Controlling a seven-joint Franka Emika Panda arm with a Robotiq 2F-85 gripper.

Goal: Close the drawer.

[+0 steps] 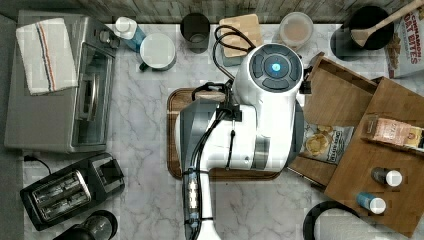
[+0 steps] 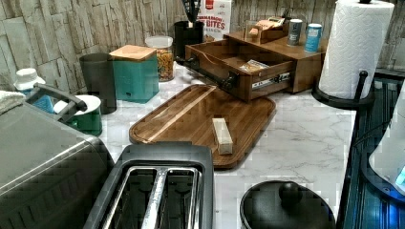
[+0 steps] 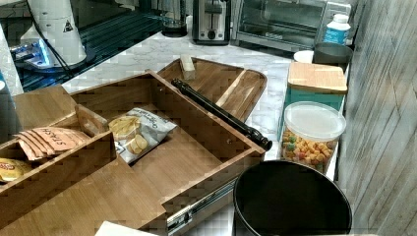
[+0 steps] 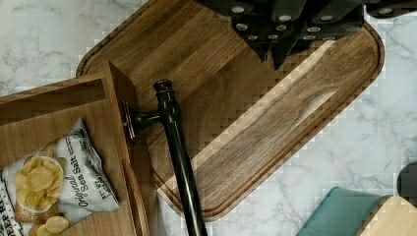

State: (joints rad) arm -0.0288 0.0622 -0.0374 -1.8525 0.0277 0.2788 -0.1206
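While the drawer (image 3: 187, 147) stands pulled out, its black handle (image 4: 179, 157) overhangs the board (image 4: 275, 98), bare just left of the wrist view's centre. Medium-brown wood, thin walls, chip bag (image 3: 135, 132) inside. Jaws (image 4: 273, 55) look nearly together, holding nothing.

It was a kitchen — a white marble-veined counter (image 1: 145, 150) backed by a grey stone-look wall (image 2: 57, 28). At one end of the counter stood a stainless toaster oven (image 1: 60, 90) and a black two-slot toaster (image 1: 70, 190). Along the counter's back edge sat a clear lidded jar of coloured cereal (image 3: 310, 135), a teal canister with a wooden lid (image 2: 135, 71) and a black utensil crock holding a wooden spoon (image 1: 370, 27) — plus a paper-towel roll on a black stand (image 2: 353, 47) near another edge.
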